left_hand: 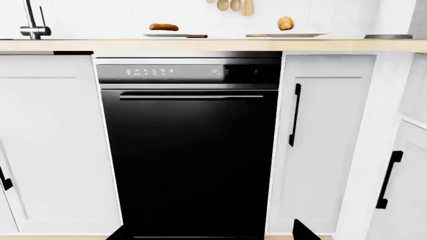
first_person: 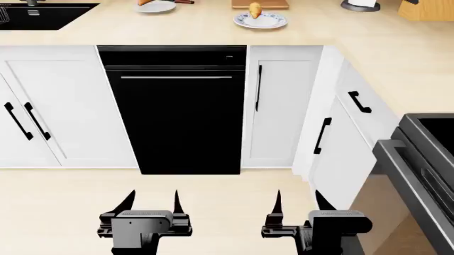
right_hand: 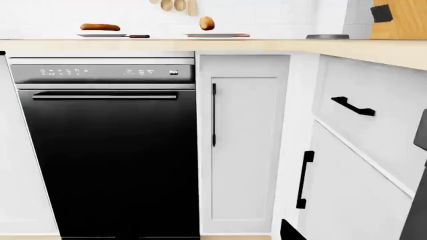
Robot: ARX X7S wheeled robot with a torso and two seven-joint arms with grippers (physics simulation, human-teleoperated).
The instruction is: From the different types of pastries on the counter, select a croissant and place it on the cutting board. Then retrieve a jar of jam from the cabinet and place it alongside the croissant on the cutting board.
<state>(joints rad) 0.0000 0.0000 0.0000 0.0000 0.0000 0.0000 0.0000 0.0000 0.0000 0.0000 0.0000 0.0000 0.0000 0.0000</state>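
Counter (first_person: 212, 32): only head cam shows cutting board (first_person: 260, 4) top.

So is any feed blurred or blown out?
Head view: sharp, evenly lit, but the cutting board is cropped at the frame's edge. Left wrist view: crisp, faint sheen on the dishwasher handle. Right wrist view: crisp too, no glare on the counter.

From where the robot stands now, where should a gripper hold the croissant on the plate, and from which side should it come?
Grip the croissant across its plump middle, coming down from above. It sits on a shallow round plate on the counter, so a low sideways approach would probably meet the plate rim. Its ends taper and would likely slip. Both grippers, left and right, are open and far away.
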